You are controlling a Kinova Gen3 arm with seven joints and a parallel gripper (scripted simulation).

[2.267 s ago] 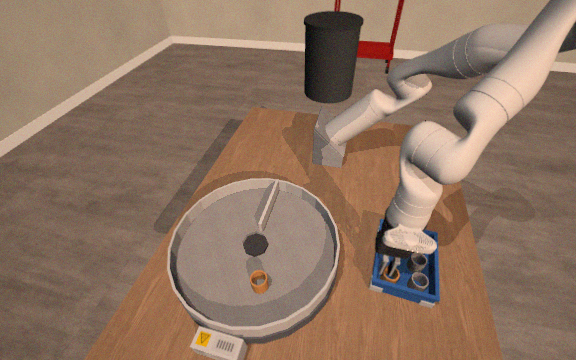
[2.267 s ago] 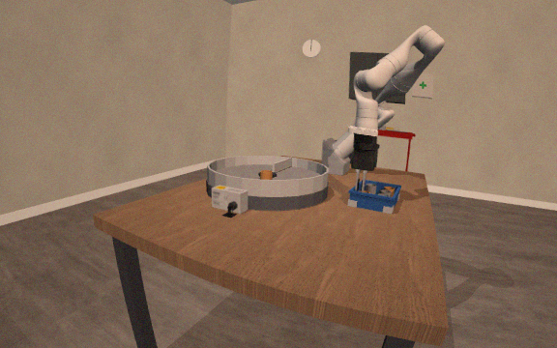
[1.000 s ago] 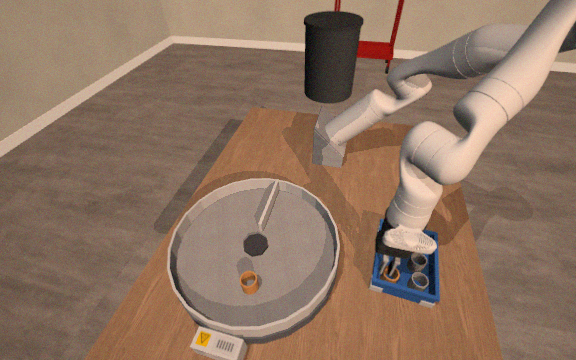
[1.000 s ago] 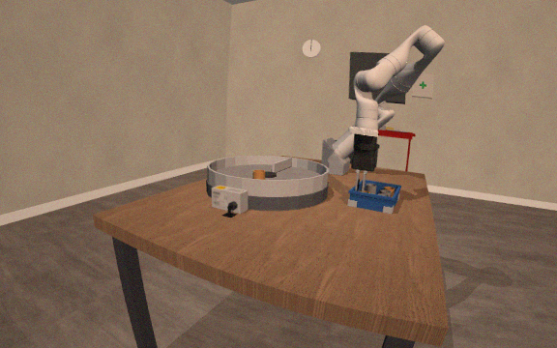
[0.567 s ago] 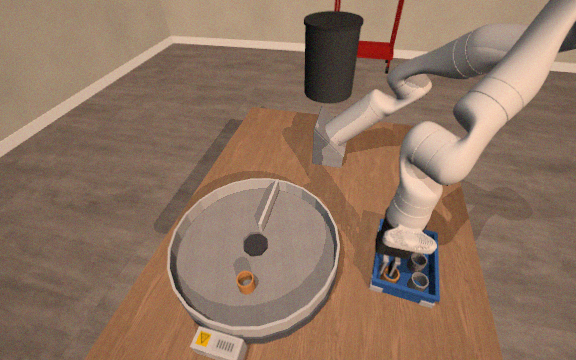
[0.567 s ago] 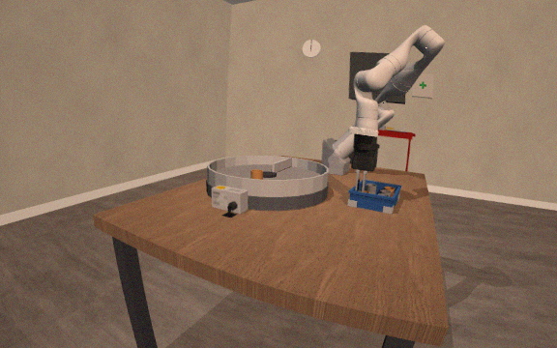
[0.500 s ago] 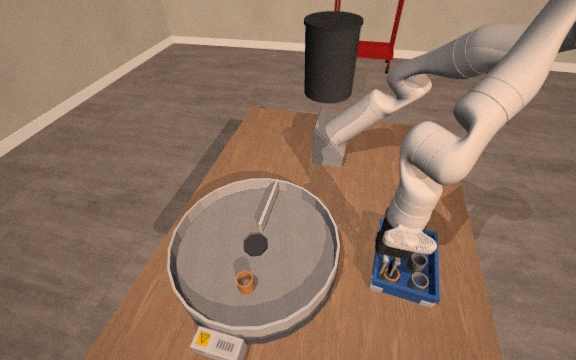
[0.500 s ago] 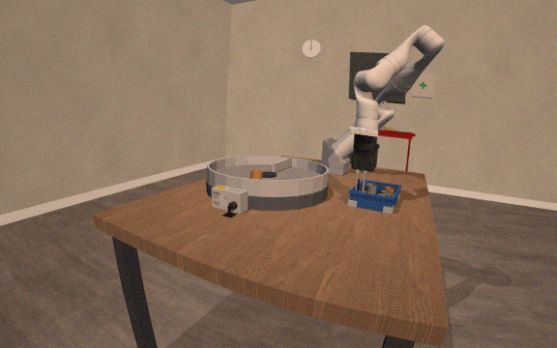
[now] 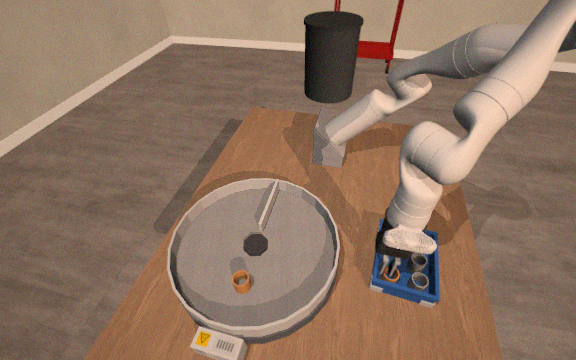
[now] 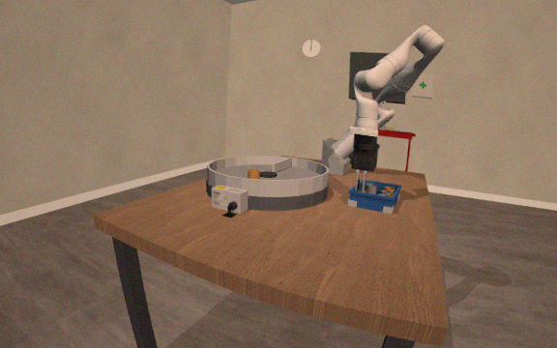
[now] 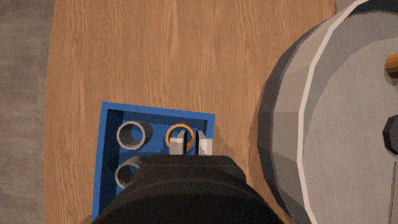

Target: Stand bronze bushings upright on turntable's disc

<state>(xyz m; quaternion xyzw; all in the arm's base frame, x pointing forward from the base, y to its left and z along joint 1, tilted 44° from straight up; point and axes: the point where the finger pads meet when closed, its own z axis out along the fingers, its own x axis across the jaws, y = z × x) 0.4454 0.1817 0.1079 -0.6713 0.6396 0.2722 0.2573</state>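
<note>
My gripper [image 9: 386,274] [image 10: 361,188] [image 11: 191,138] points down into the blue crate [image 9: 438,272] [image 10: 370,201] [image 11: 157,110], fingers partly apart. Its fingertips stand on either side of the left wall of an upright bronze bushing [image 9: 391,280] [image 11: 168,144], one over its bore; no grip shows. Two steel bushings, one [image 9: 419,287] [image 11: 144,135] in front and one [image 9: 418,269] [image 11: 120,175] behind, stand to the right. Another bronze piece [image 10: 391,189] shows at the crate's right. One bronze bushing [image 9: 241,286] [image 10: 253,174] [image 11: 393,65] stands upright on the disc [image 9: 208,250] [image 11: 340,125].
The turntable has a dark central hub [image 9: 255,244] [image 10: 268,174] [image 11: 392,134], a raised rim [image 9: 337,250] [image 10: 278,188] and a fixed-looking divider [image 9: 268,207] [image 10: 282,165] behind the hub. A white control box [image 9: 218,345] [image 10: 229,198] sits before it. My arm hides the crate's back.
</note>
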